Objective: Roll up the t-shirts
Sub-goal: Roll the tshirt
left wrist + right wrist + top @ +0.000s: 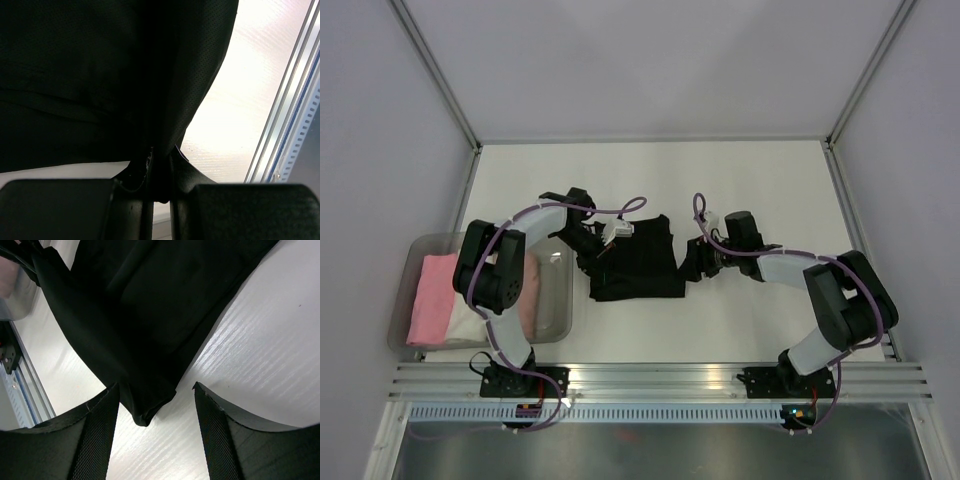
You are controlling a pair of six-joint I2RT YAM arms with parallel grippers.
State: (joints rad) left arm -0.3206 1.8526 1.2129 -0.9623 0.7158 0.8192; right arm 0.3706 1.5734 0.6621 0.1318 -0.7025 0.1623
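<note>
Clear tub [558, 300] at far left holding a pink shirt [430, 300]; left fingers [60, 210] pinched tight on the left edge of the black shirt [635, 265], which lies bunched on the white surface [770, 190] between both arms; right fingers [85, 440] spread wide, straddling its right corner, not gripping
</note>
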